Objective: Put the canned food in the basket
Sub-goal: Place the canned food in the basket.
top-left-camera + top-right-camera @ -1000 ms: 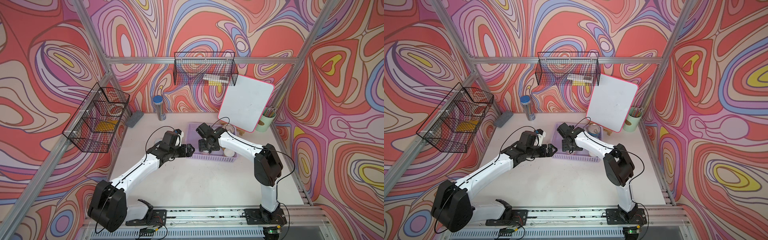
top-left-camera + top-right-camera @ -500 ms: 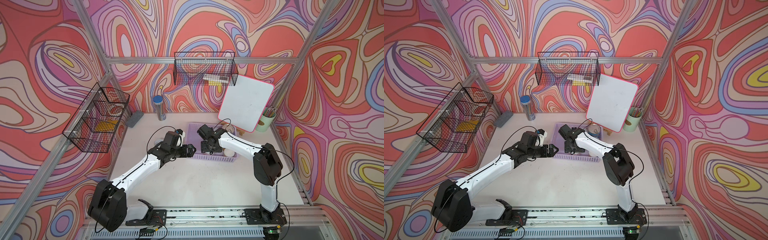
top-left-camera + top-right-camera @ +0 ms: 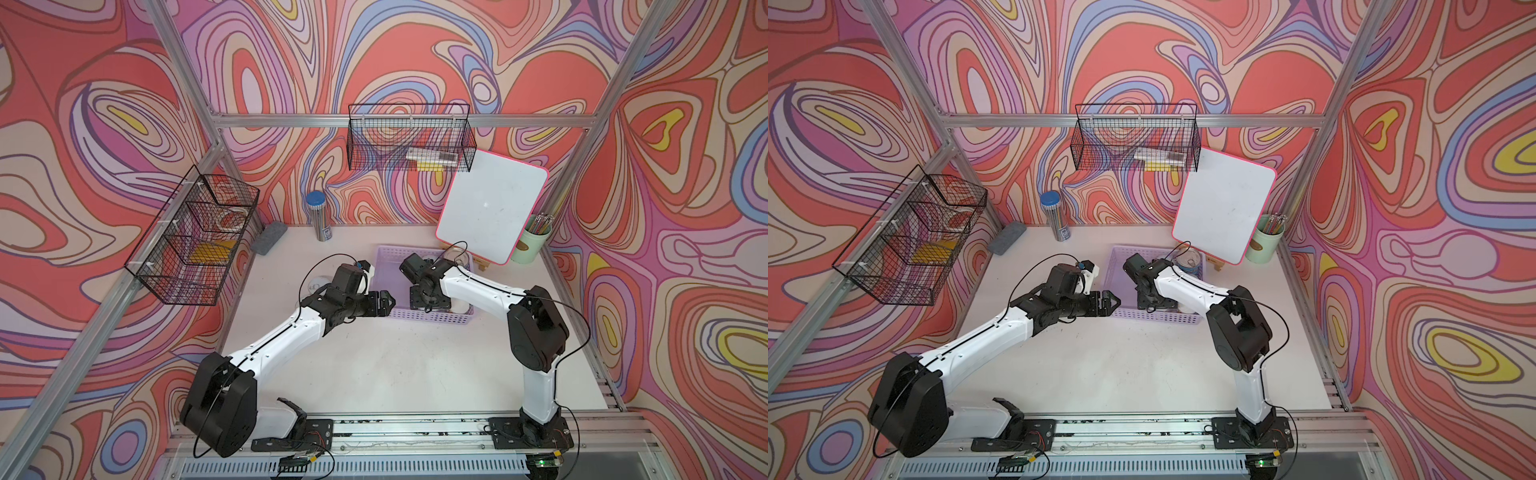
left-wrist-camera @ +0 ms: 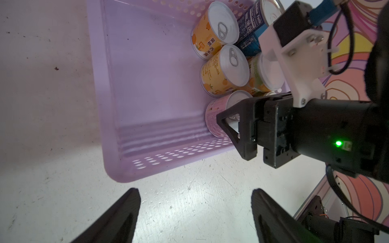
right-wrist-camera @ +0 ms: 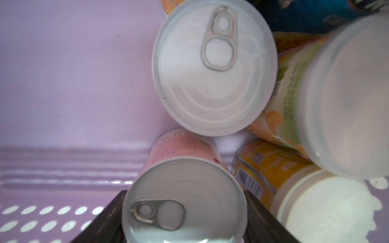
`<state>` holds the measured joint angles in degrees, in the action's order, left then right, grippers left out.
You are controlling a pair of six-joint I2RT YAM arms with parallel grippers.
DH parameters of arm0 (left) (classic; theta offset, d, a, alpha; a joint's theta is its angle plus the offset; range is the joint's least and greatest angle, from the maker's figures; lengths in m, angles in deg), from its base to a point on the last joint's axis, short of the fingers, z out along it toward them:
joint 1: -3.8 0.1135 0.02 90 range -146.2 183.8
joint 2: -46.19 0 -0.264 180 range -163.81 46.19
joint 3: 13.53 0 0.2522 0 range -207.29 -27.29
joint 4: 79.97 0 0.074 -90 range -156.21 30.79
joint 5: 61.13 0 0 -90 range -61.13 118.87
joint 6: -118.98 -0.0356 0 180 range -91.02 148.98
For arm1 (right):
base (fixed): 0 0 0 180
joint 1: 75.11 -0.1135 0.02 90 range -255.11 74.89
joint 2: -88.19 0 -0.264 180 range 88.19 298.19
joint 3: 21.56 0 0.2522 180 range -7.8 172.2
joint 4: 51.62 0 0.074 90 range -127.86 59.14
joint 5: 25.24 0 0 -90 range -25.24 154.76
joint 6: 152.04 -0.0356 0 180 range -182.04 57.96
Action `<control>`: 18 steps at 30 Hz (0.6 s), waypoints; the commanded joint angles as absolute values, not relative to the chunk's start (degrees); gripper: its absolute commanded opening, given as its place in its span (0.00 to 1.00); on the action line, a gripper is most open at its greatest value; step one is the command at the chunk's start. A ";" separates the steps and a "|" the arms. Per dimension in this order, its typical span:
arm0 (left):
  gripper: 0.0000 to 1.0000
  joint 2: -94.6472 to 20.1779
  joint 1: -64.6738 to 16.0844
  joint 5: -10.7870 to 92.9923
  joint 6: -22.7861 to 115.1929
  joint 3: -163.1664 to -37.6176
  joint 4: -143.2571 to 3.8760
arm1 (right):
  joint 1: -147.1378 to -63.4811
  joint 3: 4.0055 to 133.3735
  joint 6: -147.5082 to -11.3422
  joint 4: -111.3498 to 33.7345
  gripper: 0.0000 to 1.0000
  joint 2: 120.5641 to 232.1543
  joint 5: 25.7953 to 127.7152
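The lavender basket (image 3: 436, 318) (image 3: 1158, 318) sits at the middle back of the table. Several cans stand inside it toward its right side, among them two yellow-labelled ones (image 4: 223, 71) and a larger blue one (image 3: 1190, 264). My right gripper (image 3: 428, 305) (image 5: 185, 221) reaches down into the basket and is shut on a pink-labelled can (image 5: 183, 202) (image 4: 212, 117), low beside the near wall. My left gripper (image 3: 388, 302) (image 4: 195, 190) hangs open and empty over the table, just outside the basket's near left corner. What looks like another can's lid (image 3: 318, 284) shows beside the left forearm.
A whiteboard (image 3: 492, 208) leans at the back right beside a pale green pencil cup (image 3: 532, 245). A clear pencil tube with a blue cap (image 3: 318, 216) and a grey eraser (image 3: 270, 243) stand at the back left. Black wire baskets (image 3: 195, 241) hang on the walls.
The right gripper has brought the pink can lower and a little toward the basket's near wall. The left gripper has crept slightly toward the basket, its jaws as wide as before.
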<state>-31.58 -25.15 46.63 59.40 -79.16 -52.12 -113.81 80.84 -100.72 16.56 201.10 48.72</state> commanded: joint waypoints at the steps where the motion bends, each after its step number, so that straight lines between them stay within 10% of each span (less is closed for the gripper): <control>1: 0.87 -32.60 -25.72 46.72 59.22 -79.91 -53.29 | -113.39 80.37 -101.51 17.42 0.17 197.84 45.99; 18: 0.87 -34.23 -26.52 46.20 59.55 -80.81 -53.00 | -113.04 80.26 -101.76 18.31 0.52 198.92 44.59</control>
<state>-33.55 -26.15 46.61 59.42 -79.19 -52.47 -113.37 80.25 -101.15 17.56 200.66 47.15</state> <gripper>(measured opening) 0.866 0.765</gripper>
